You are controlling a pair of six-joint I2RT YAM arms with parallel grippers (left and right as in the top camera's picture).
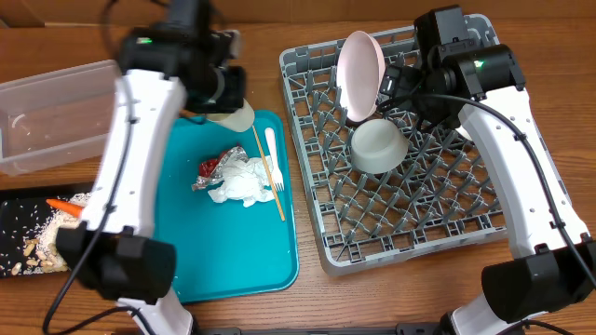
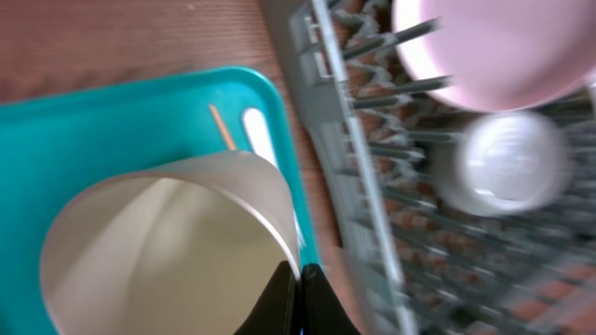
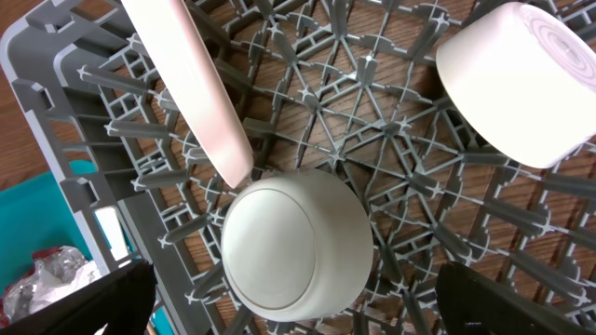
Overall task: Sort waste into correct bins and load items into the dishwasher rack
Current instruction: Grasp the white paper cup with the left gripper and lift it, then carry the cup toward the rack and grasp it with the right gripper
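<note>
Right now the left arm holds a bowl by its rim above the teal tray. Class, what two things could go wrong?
1. The left fingers pinch only the rim of the held bowl; it could slip and fall onto the teal tray.
2. In the rack, the pink plate stands on edge beside the upturned bowl; placing another bowl close by could knock it over.

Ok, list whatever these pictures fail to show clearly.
- Cup: cut off by the right wrist view's edge; overhead, the right arm seems to cover it.
- Rack: blurred in the left wrist view.
- Black tray: overhead, cut by the left edge, partly under the left arm.
- Bowl: overhead, mostly hidden under the left gripper.
</note>
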